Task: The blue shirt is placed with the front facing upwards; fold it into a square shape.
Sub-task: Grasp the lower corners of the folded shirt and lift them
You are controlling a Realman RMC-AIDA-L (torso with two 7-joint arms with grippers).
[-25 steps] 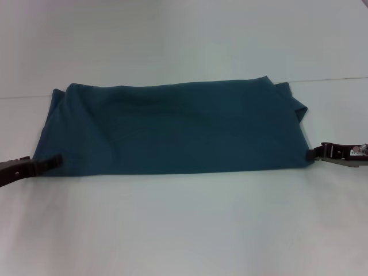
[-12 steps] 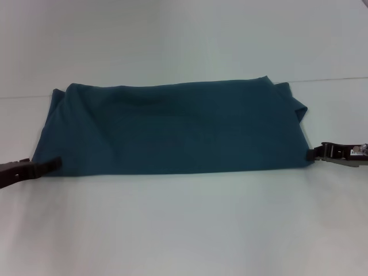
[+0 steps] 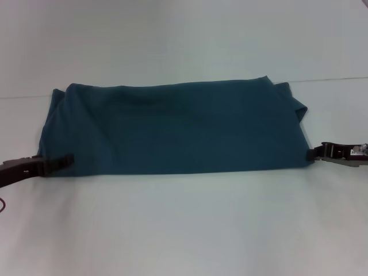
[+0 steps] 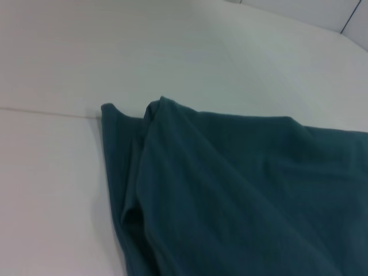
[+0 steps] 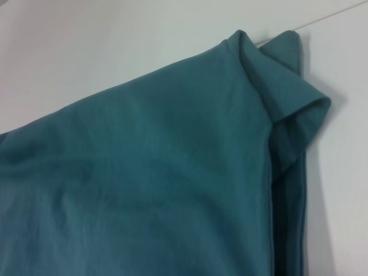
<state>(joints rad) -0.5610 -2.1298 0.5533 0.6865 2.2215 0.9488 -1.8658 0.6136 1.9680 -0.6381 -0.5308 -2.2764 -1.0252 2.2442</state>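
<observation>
Shirt (image 3: 172, 129) lies as a wide band on our tabletop (image 3: 184, 230); left hand (image 3: 64, 160) and right hand (image 3: 313, 153) meet its near corners for the next fold; we cannot tell their grip.

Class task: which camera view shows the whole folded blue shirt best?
The head view: it shows the whole blue shirt as a wide band, with the left hand and right hand at its near corners. Each wrist view shows only one end of the shirt.
</observation>
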